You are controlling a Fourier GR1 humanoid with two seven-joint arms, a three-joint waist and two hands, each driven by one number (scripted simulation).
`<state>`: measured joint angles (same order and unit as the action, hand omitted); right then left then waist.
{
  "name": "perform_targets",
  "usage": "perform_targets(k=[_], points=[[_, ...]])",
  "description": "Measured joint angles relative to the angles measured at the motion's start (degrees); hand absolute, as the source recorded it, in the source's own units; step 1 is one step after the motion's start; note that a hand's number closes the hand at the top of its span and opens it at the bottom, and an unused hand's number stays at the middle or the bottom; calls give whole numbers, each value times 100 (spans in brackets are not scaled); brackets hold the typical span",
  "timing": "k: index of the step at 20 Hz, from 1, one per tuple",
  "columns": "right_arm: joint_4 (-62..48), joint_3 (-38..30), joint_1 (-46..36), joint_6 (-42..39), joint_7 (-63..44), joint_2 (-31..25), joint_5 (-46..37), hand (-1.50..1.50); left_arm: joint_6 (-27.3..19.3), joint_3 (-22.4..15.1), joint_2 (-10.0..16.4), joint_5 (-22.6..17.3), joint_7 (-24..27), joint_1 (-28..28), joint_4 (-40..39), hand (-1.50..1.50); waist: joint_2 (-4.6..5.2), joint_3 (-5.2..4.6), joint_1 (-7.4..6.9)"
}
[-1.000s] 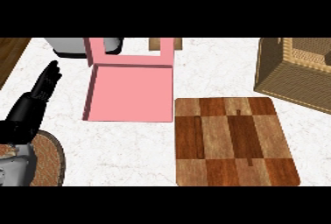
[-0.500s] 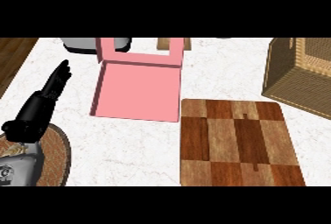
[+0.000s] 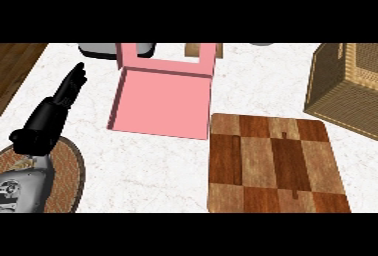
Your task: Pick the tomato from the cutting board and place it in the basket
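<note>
A wooden cutting board [image 3: 275, 162] of light and dark squares lies at the lower right of the counter, and no tomato shows on it. The wicker basket [image 3: 344, 87] stands at the right edge, partly cut off by the view. My left hand [image 3: 50, 114] is at the left, fingers straight and pointing up the view, holding nothing, well away from the board. No tomato shows anywhere. The right hand is out of view.
A pink open box [image 3: 162, 95] stands upper middle, just left of the board's top. A grey object [image 3: 103, 50] sits behind it at the top. A round woven mat [image 3: 65, 170] lies under my left forearm at the lower left. Dark wood [image 3: 15, 65] borders the counter's left.
The whole scene has slid to the right in the view: the board, pink box and basket sit farther right. My left hand stays straight and open, shown a little higher and more to the right.
</note>
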<state>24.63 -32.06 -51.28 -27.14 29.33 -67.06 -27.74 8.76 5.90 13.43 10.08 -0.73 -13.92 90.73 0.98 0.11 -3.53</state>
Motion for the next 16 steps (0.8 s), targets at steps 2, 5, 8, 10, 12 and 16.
perform_targets(k=[2, 5, 8, 10, 12, 16], points=[[-61, 169, -335, -70, -156, 61, -104, 150, -9, -5, -18, 3, -17, -57, -34, 0, 1, -2, 0], [-163, 395, -784, -144, -457, 217, -250, 150, -73, -79, -102, 80, 8, -7, -41, 0, -6, -6, 15], [-289, 588, -1196, -130, -835, 442, -397, 150, -37, -24, -58, 46, 42, -30, -83, 0, -5, -10, 19], [-363, 734, -1402, -184, -979, 567, -512, 150, -48, 14, -48, 51, 125, -68, -209, 0, -1, -9, 36], [-443, 886, -1509, -231, -1047, 663, -646, 150, -54, 14, -52, 53, 136, -36, -156, 0, -3, -7, 39], [-639, 1111, -1701, -362, -1255, 848, -854, 150, -19, 63, -21, 10, 112, -22, -138, 0, -6, -6, 58]])
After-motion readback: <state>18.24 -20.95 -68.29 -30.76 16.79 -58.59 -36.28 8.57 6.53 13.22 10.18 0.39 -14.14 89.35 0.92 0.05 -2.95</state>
